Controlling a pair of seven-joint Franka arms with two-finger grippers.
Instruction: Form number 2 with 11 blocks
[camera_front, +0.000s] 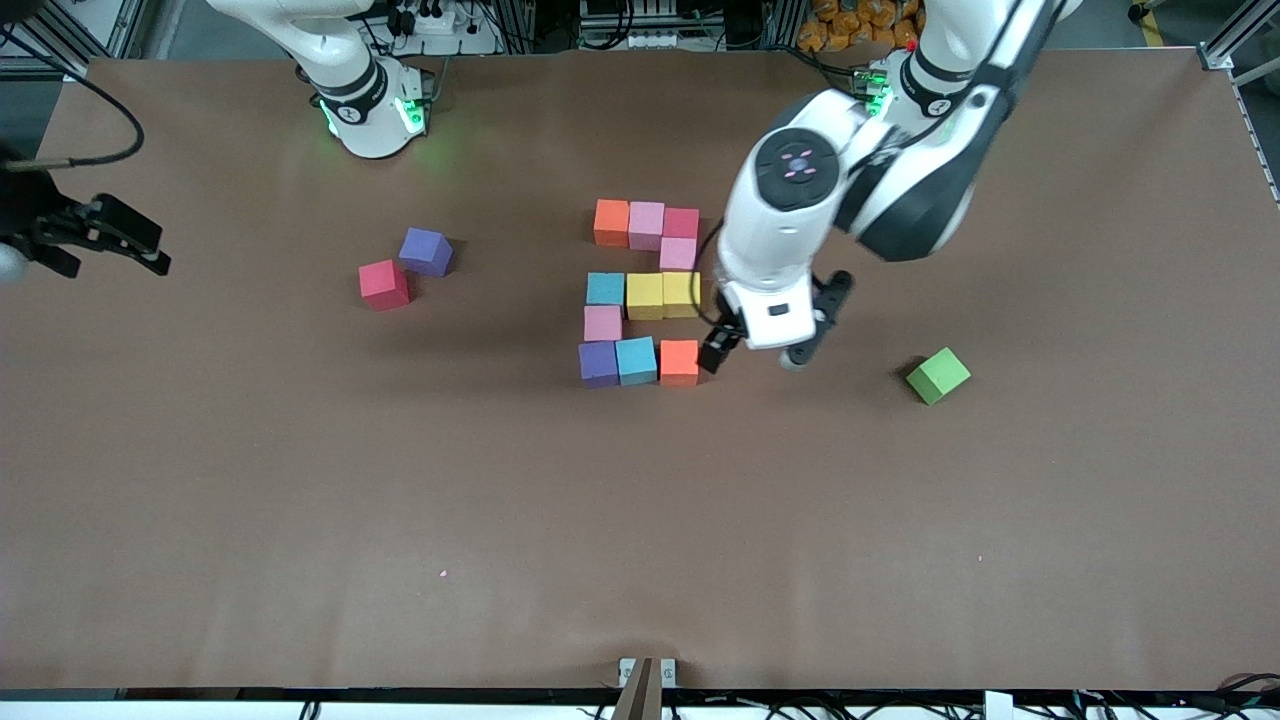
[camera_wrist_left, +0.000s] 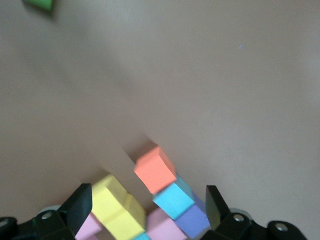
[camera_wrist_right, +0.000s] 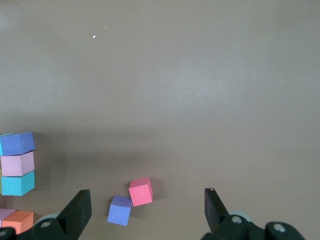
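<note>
The brown table (camera_front: 300, 520) carries everything, and the number 2 (camera_front: 645, 292) lies near its middle, complete with eleven blocks. The left gripper (camera_front: 757, 352) hangs high over the table just beside the digit, with its fingers (camera_wrist_left: 80, 204) spread wide and holding nothing. In the left wrist view the lowest rows of the digit show between the two fingers. In the front view one finger looks close to the orange block (camera_front: 679, 362) that ends the lowest row, but it is high above it. From this block, the row goes on toward the right arm's end with a light blue block (camera_front: 636, 360) and a purple block (camera_front: 598, 362). The two yellow blocks (camera_front: 663, 294) of the middle row also only look close to the wrist of this gripper. The green cube (camera_front: 937, 375) lies well apart from the fingers, toward the left arm's end of the table. The right gripper (camera_front: 150, 250) waits over the edge of the table at the right arm's end, its fingers (camera_wrist_right: 77, 210) also released and empty. A loose red cube (camera_front: 384, 284) and a loose purple cube (camera_front: 426, 251) (they touch at one corner) lie between these fingers and the digit.
</note>
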